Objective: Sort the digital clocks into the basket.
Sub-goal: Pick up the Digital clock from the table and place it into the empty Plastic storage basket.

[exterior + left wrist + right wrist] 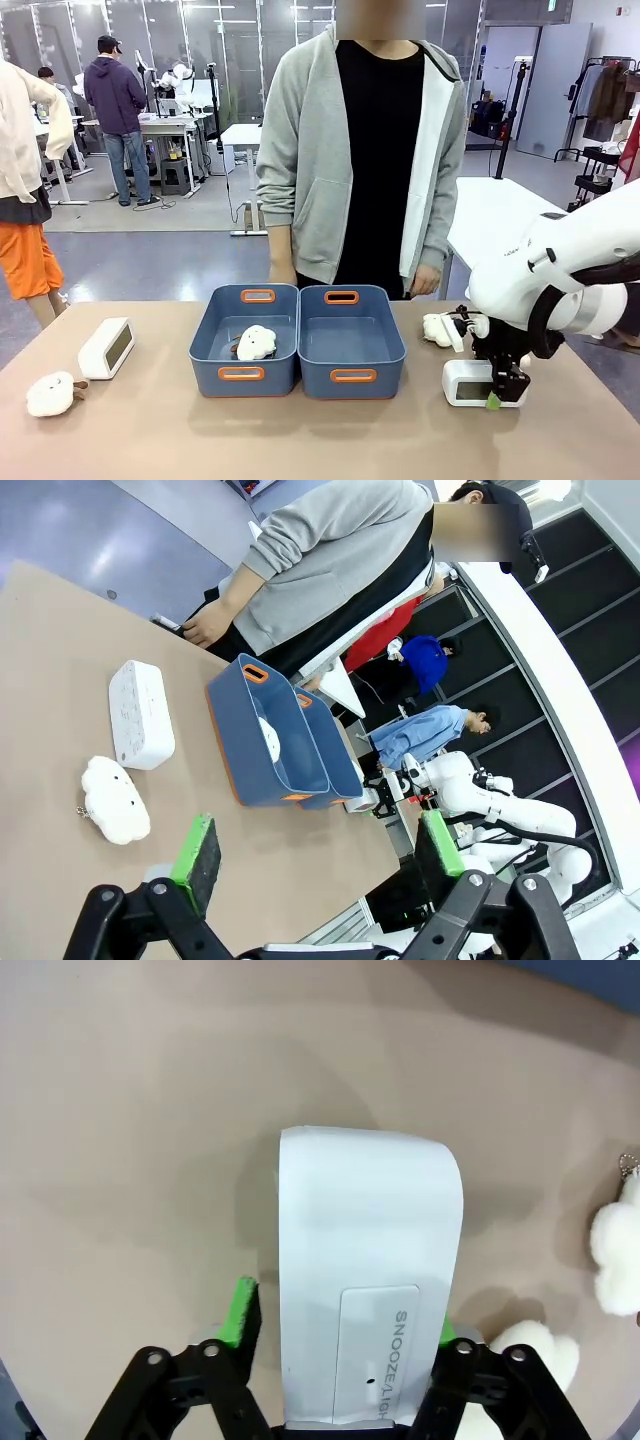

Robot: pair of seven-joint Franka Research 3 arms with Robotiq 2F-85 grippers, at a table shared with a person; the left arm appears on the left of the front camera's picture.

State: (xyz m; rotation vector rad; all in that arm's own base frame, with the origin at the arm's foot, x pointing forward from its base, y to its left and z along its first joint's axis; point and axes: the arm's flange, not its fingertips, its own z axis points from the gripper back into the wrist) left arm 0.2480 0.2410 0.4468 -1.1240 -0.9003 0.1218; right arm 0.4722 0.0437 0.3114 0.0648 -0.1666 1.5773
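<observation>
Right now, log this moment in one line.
right fingers astride digital clock, not clamped | left fingers open | second clock on table

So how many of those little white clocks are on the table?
2. One digital clock stands far left, near a plush toy; the other clock lies on the right, between the right pincer's open fingers. None looks hidden.

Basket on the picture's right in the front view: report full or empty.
Empty: the right basket shows a bare blue floor, while the left basket holds a plush toy.
</observation>
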